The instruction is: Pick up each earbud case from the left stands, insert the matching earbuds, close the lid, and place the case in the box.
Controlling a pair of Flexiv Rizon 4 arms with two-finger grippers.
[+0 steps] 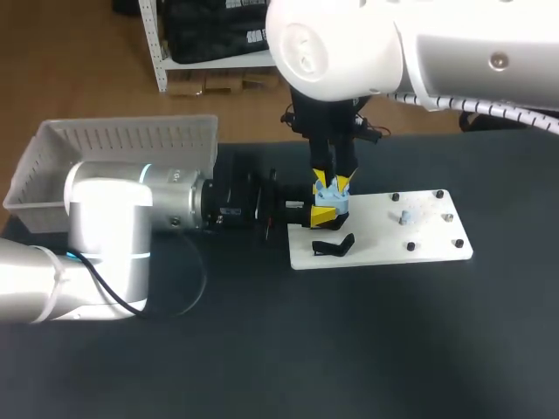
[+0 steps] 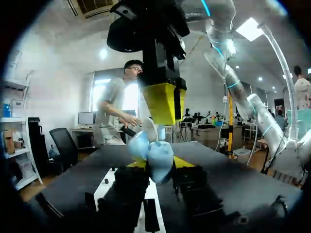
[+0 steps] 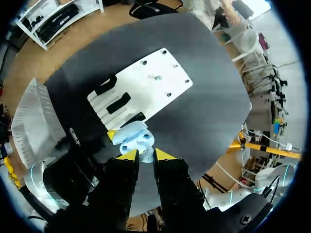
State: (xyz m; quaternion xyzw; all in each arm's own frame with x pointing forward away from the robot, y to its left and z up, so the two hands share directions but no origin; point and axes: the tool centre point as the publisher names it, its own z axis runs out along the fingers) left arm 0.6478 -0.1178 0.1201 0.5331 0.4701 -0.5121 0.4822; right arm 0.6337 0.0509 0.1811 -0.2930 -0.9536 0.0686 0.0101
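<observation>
Now the left tool (image 2: pixel 159 163) is clenched on the open blue case (image 1: pixel 329 212), just over one end of the white board (image 1: pixel 419 240). Above that same end, the right tool (image 1: pixel 331 185) grips a small earbud (image 3: pixel 146 155).

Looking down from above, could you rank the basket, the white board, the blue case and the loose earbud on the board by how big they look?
1. basket, largest even with the left arm hiding part of it
2. board
3. case
4. earbud, clearly smallest
</observation>
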